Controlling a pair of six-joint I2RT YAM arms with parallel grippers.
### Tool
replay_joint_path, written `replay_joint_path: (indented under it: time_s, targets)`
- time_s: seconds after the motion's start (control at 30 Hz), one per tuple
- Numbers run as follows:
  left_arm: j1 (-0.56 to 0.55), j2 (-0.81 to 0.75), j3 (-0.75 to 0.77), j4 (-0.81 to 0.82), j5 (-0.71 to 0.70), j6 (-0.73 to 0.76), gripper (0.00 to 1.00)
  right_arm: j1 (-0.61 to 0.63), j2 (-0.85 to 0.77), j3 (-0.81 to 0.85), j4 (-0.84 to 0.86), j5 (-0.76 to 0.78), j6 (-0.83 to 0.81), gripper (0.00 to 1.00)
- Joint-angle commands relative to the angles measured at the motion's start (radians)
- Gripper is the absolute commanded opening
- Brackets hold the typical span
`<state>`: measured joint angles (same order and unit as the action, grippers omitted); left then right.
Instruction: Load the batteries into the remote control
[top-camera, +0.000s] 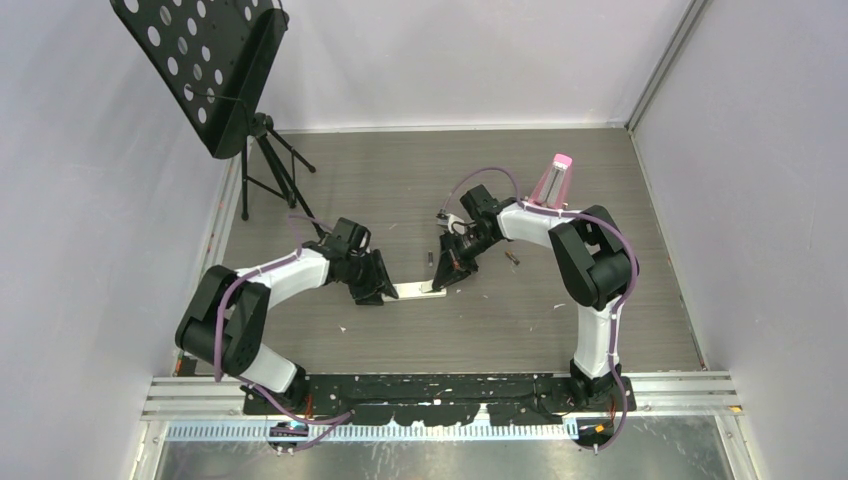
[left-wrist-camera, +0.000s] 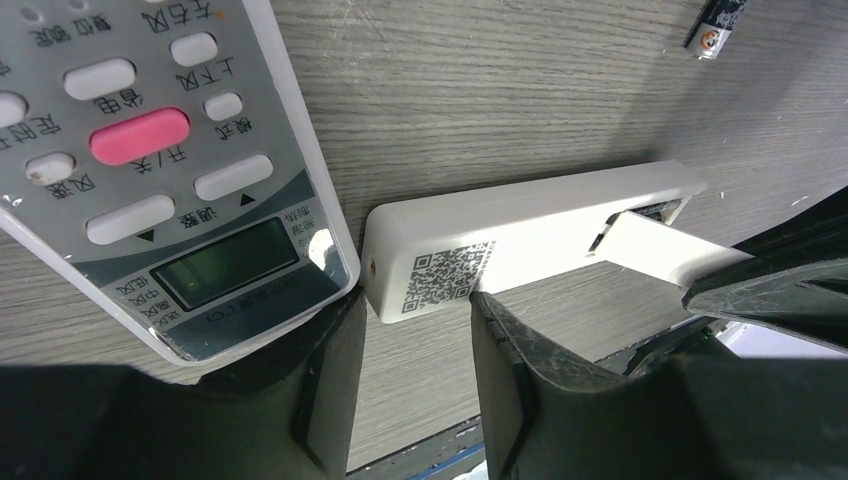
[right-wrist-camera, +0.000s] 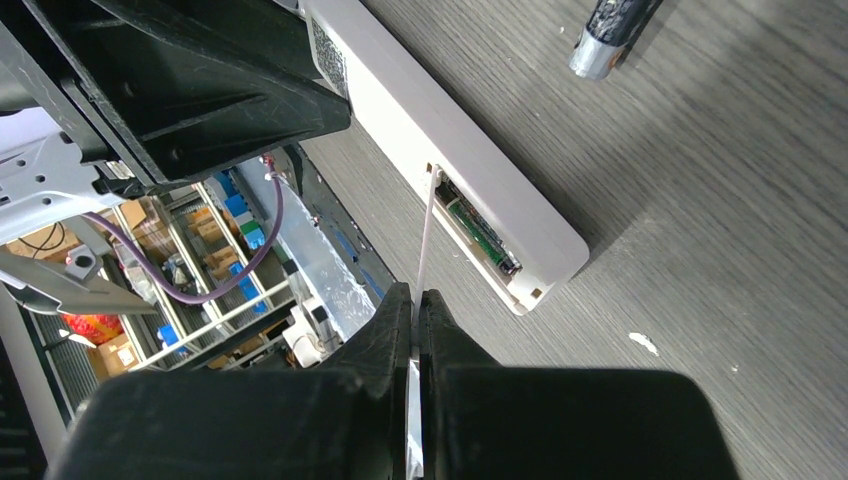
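Observation:
The remote control (left-wrist-camera: 530, 225) lies with its plain white back and a QR sticker showing; it is a thin white strip (top-camera: 418, 291) in the top view. My left gripper (left-wrist-camera: 415, 335) is open, its fingertips either side of the remote's near end. My right gripper (right-wrist-camera: 415, 297) is shut on the thin white battery cover (right-wrist-camera: 427, 225), which slants up from the remote's far end (left-wrist-camera: 665, 250). The compartment (right-wrist-camera: 482, 236) is uncovered and shows a green board. One battery (right-wrist-camera: 608, 35) lies just beyond the remote, also seen at the left wrist view's top right as a dark battery (left-wrist-camera: 716, 25). Another battery (top-camera: 513, 260) lies further right.
A longer grey-faced remote with a small screen and a pink button (left-wrist-camera: 150, 170) lies right beside the left fingers. A black music stand (top-camera: 215, 70) on a tripod stands at the back left. A pink-topped object (top-camera: 553, 180) sits behind the right arm. Walls close in on all three sides.

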<state>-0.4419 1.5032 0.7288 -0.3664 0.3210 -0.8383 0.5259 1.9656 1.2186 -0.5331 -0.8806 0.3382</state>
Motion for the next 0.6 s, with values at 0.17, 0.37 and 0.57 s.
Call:
replay_joint_path:
  time_s: [0.17, 0.37, 0.57]
  targets:
    - [0.011, 0.023, 0.011, 0.058, -0.022, -0.019, 0.43, 0.009, -0.063, -0.022, 0.011, 0.056, 0.01, 0.01]
    - [0.012, 0.017, 0.014, 0.05, -0.03, -0.009, 0.42, 0.009, -0.093, -0.029, 0.015, 0.043, 0.017, 0.01]
    - [0.014, 0.014, 0.013, 0.046, -0.033, -0.005, 0.42, 0.01, -0.088, -0.049, 0.109, 0.002, 0.091, 0.01]
